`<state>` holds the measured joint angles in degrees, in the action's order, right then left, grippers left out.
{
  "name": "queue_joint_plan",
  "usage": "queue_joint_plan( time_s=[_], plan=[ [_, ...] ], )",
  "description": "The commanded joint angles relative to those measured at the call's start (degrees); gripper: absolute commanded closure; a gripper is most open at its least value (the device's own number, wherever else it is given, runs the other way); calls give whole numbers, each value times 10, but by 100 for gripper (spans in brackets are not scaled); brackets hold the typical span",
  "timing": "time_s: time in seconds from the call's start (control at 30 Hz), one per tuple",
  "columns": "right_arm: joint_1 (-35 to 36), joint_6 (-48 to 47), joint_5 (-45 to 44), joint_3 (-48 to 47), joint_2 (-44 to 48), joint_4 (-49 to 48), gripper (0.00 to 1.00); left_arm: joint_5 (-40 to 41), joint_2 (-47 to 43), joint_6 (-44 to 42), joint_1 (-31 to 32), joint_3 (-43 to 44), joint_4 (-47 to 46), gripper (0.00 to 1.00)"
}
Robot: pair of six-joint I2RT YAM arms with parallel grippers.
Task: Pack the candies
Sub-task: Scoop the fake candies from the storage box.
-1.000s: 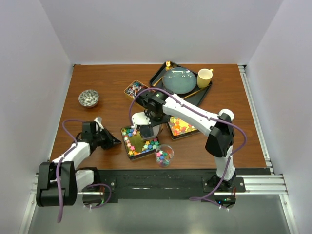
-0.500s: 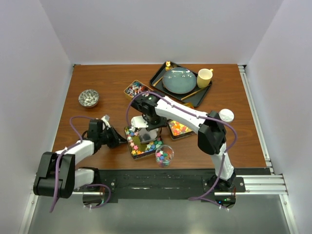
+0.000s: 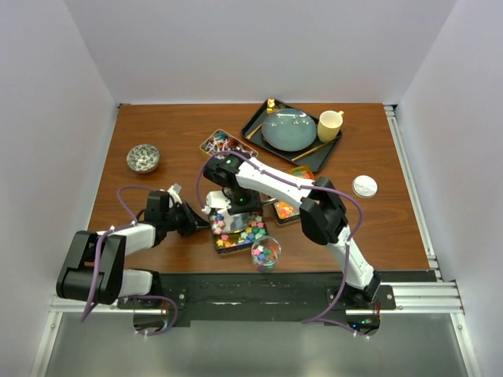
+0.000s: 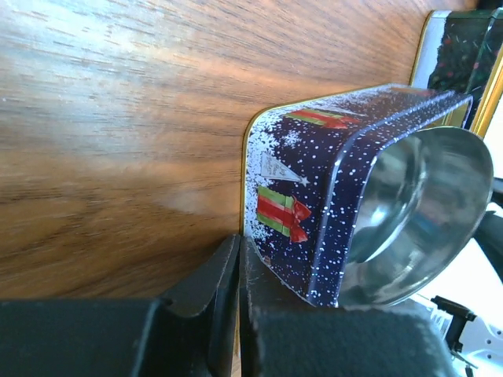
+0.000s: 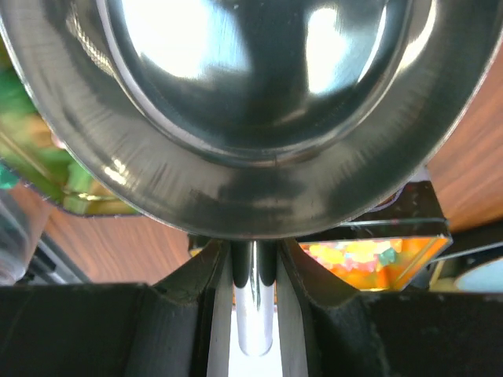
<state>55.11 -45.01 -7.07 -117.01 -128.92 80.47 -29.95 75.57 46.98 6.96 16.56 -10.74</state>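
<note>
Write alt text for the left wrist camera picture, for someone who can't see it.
A dark blue tin printed with snowflakes and wrapped gifts sits on a wooden table, with the left gripper, shut, close by its near corner. The shiny bowl of a metal scoop shows at the tin's right side, and another gold-edged tin stands behind.

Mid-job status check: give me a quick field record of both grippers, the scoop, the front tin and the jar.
left gripper: shut, empty, tips at the tin's side wall
right gripper: shut on the metal scoop's handle
metal scoop: bowl at the tin's edge
tin: open, holds multicoloured candies
glass jar: in front of the tin, some candies inside
</note>
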Motion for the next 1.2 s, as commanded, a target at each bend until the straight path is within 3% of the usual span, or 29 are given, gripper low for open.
queue_joint_plan(
  time_s=[0.0,0.27,0.57,0.7,0.93,1.17],
  plan=[
    [14,66,99,-43,-22,93,100,22,20,-9,10,1,18,88],
    [1,74,130,34,38,-32,100,26,9,-49,3,26,46,79],
    [-18,75,166,143,139,-166,100,16,-13,-125,-48,97,133,52],
    [-22,84,168,161,145,-210,100,16,-26,-145,-70,128,155,51],
    [-28,99,181,136,117,-255,100,14,-39,-175,-164,181,186,51],
    [-40,104,204,102,97,-289,100,-3,-39,-188,-189,214,194,51]
  ],
)
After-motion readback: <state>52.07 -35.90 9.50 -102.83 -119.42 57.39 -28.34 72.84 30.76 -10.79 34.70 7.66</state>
